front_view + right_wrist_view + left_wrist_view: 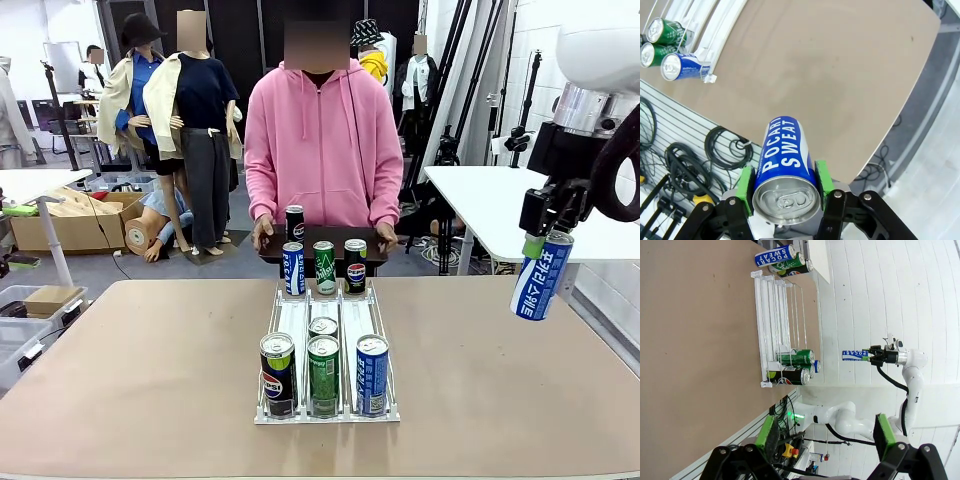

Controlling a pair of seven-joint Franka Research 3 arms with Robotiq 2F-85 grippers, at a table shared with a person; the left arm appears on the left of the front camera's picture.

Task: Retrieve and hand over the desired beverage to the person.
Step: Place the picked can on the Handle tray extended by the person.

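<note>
- Up at the table's point(150, 350) right side, the right gripper point(545, 238) has its fingers point(821, 175) clamped on a blue Pocari Sweat can point(541, 276), hanging tilted in the air.
- Left gripper point(825, 437): fingers apart, nothing between them.
- White wire rack point(330, 330) stands mid-table with cans at its near end.
- Across the table, the person point(322, 140) in pink holds a dark tray point(320, 250) carrying one can.

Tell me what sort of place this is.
Probably a robotics lab staged as a drink-serving stand: a wire can rack on a bare table, camera stands behind, coiled cables on a slotted metal base.
</note>
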